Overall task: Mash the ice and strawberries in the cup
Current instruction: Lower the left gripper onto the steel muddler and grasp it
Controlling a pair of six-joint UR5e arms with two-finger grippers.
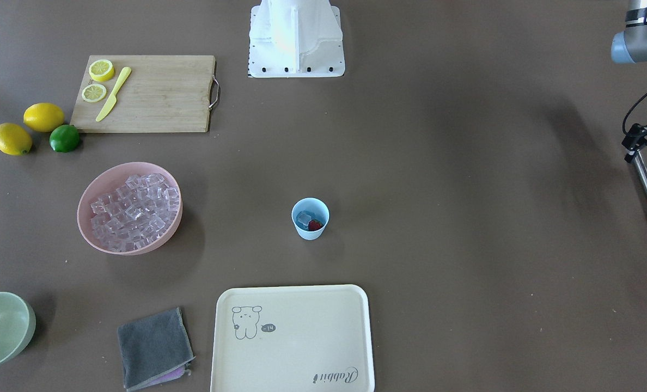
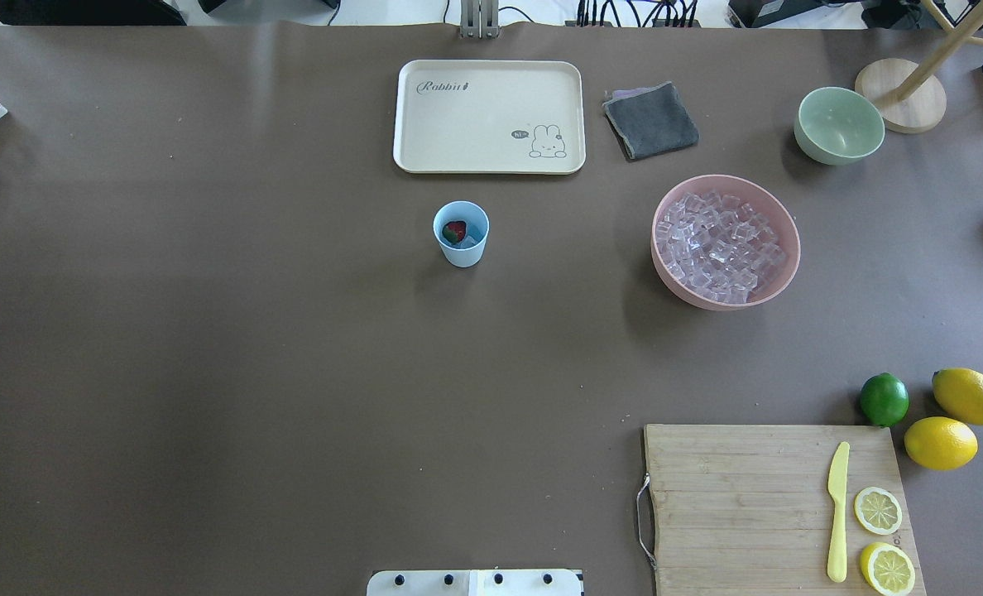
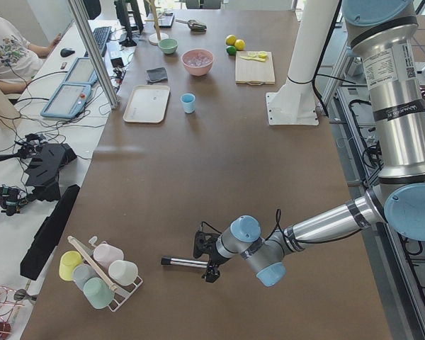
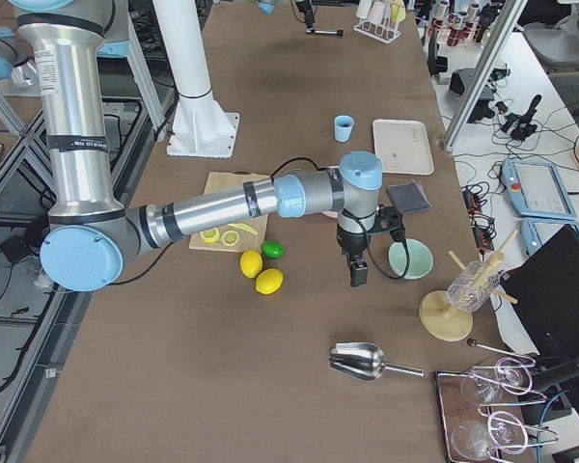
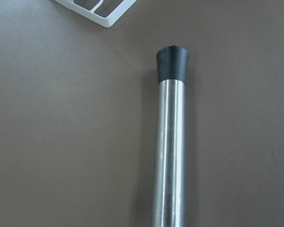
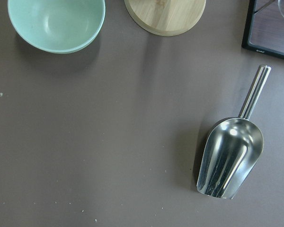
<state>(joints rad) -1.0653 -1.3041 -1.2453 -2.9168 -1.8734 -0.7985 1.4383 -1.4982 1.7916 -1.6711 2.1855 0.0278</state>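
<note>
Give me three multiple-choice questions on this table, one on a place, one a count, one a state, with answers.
1. Where is the small dark-red strawberry?
A. On the cream tray.
B. Inside the pale-blue plastic cup.
C. On the grey cloth.

2. How many whole yellow lemons lie beside the wooden cutting board?
A. One.
B. Two.
C. Four.

3. How does the wide pink bowl stand?
A. Upright, filled with clear ice cubes.
B. Upside down.
C. Tipped on its side.

Answers: B, red shows inside the cup's rim; B, a pair sits by the green lime; A, cubes fill its open mouth.
</note>
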